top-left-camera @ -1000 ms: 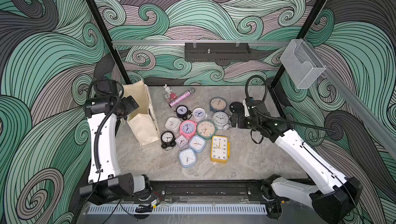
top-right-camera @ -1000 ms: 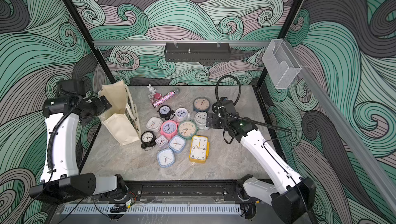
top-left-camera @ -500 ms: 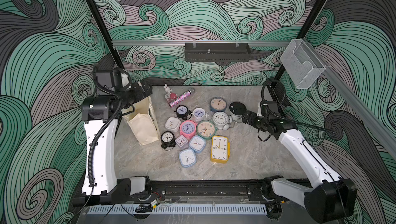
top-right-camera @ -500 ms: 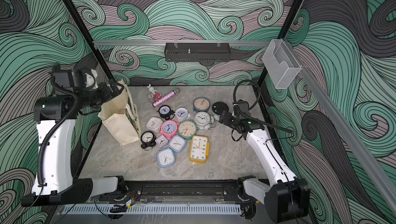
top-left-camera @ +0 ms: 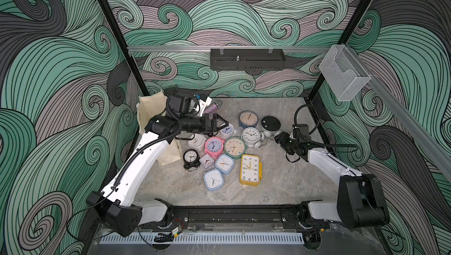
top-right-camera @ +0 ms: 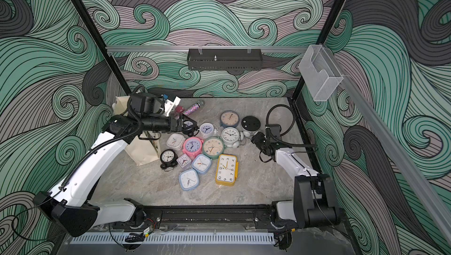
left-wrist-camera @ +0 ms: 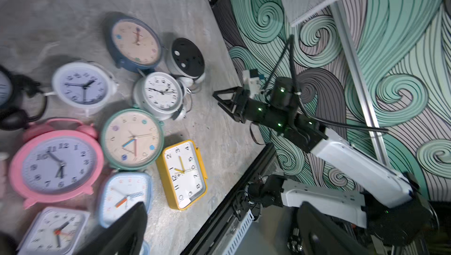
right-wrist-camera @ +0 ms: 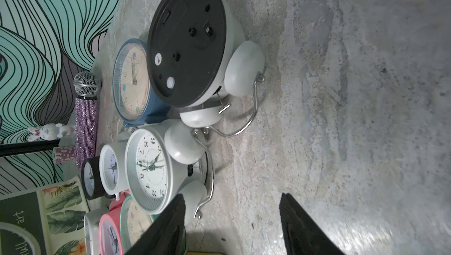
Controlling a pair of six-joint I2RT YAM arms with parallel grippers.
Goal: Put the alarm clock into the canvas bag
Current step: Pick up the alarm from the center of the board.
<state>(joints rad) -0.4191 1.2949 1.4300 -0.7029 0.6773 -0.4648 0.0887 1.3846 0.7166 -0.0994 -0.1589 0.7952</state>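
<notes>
Left arm swung out from beside the bag [top-left-camera: 151, 108] and now reaches over the clocks [top-left-camera: 234, 147]. Right arm came down lower near the clocks, jaws narrower than before.

Top views: bag stands at left rear, partly behind the left arm. Clocks heaped mid-surface. Left gripper [top-left-camera: 219, 124] above the heap's rear-left side, jaws wide, nothing in them. Right gripper [top-right-camera: 253, 137] low, near the white clock [top-right-camera: 230, 135], empty.

Left wrist: yellow clock [left-wrist-camera: 185, 173] dial numbered 1–12. Right gripper [left-wrist-camera: 223, 98] near the clocks.

Right wrist: bag's green panel [right-wrist-camera: 19, 217] reads "art", other lettering cut off. Black-backed clock [right-wrist-camera: 188, 41] bears a round "1" sticker. Right gripper [right-wrist-camera: 231, 196] partly open over bare surface, holding nothing. One finger [right-wrist-camera: 170, 224] sits close to the white clock; contact unclear.
</notes>
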